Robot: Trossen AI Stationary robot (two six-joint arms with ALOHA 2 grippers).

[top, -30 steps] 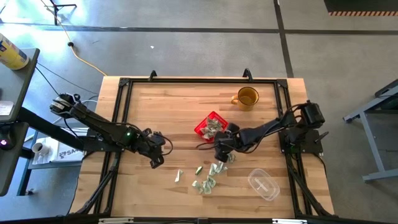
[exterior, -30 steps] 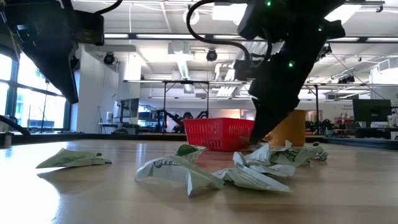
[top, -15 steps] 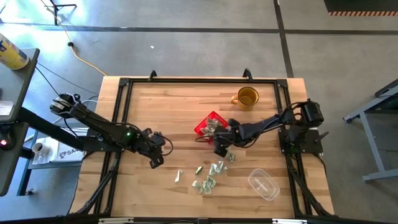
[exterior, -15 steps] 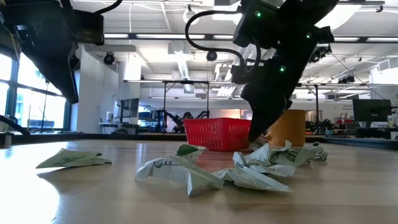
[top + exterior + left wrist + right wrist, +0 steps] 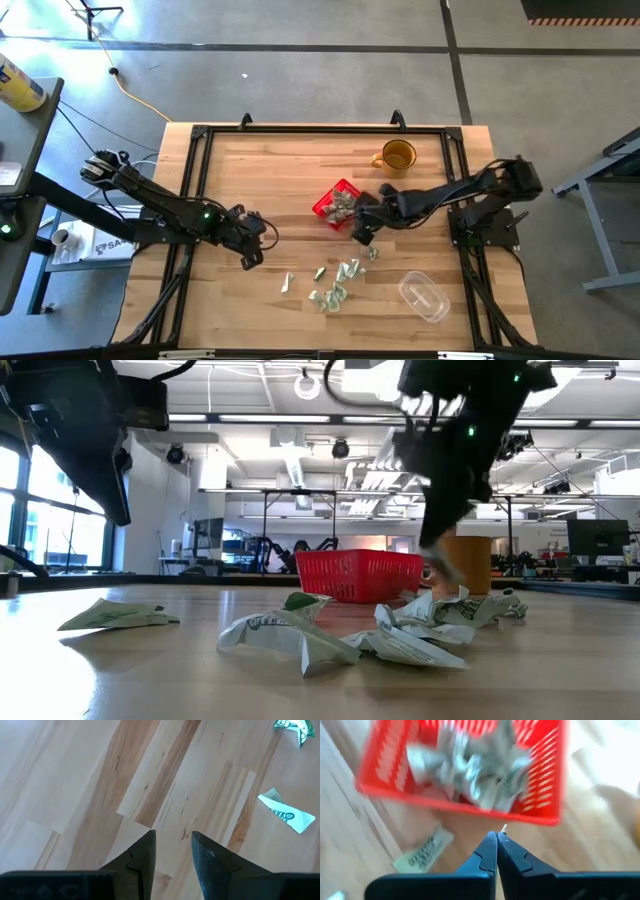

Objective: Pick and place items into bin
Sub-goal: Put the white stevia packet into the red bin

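Observation:
The red bin [image 5: 326, 207] stands mid-table and holds several pale green-and-white items [image 5: 470, 765]. More items lie loose on the wood nearer the front edge [image 5: 340, 282], one apart to the left [image 5: 287, 284], and one beside the bin [image 5: 422, 852]. My right gripper [image 5: 362, 236] hangs shut just in front of the bin [image 5: 460, 802], above the table, with a pale item at its tips [image 5: 504, 827]. My left gripper [image 5: 250, 260] waits open over bare wood [image 5: 172, 855], left of the items. My right gripper holds a pale item in its shut tips. The fingers slant down toward the bin's near wall.
An amber mug [image 5: 397, 156] stands at the far right, behind the bin. A clear plastic container [image 5: 424, 297] lies near the front right. The black frame [image 5: 300, 130] runs around the tabletop. Bare wood spreads across the left half.
My right gripper has risen from the loose items in front of the bin and drawn a little toward the table's right and far edges. The loose items on the table lie as before.

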